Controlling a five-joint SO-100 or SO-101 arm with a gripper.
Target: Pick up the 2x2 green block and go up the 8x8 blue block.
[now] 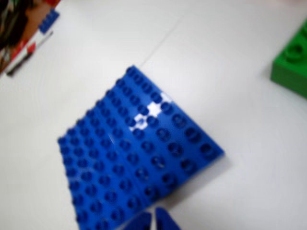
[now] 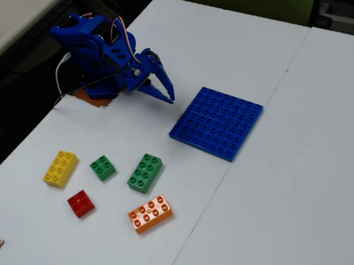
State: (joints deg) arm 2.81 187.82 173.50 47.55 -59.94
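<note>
In the fixed view, the blue two-finger tool (image 2: 168, 97) is seen with its tips closed together, holding nothing, just at ten o'clock of the large flat blue studded plastic plate (image 2: 217, 122). The small square green four-stud brick (image 2: 103, 167) is seen lying on the white surface (image 2: 283, 197), at eight o'clock of the plate, well apart.

Office or lab, white tables (image 2: 307, 176)

The wrist view looks down close and rather blurred at the 8x8 blue block (image 1: 139, 158); the fixed view, high and farther off, shares that block (image 2: 217, 122).
</note>
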